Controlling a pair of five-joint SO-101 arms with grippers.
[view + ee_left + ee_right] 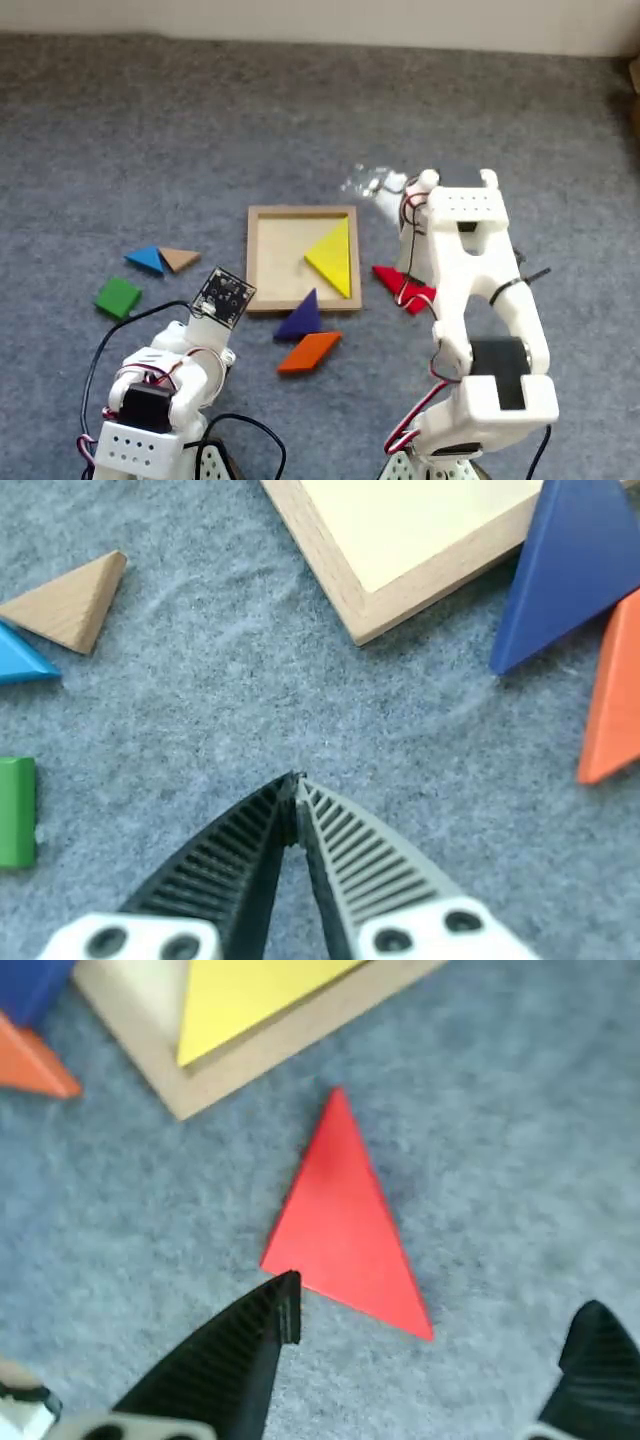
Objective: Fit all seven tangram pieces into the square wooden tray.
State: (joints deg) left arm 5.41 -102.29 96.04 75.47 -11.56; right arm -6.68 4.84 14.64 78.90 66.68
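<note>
- Red triangle (340,1230) lies flat on the carpet (200,120), just right of the wooden tray (300,211), where the yellow triangle (335,255) sits.
- Right gripper (440,1310) hangs over it, jaws spread wide; left gripper (297,790) is pinched closed, empty.
- Risk: jaws closing on slanted edges could squirt the thin piece sideways.

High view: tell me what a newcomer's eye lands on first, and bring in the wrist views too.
The yellow triangle stands out first, lying in the right half of the wooden tray at mid-table. Next comes the red triangle on the carpet just right of the tray, with the right hand open just over it. The left hand is shut over bare carpet, between the green square and the orange parallelogram.
</note>
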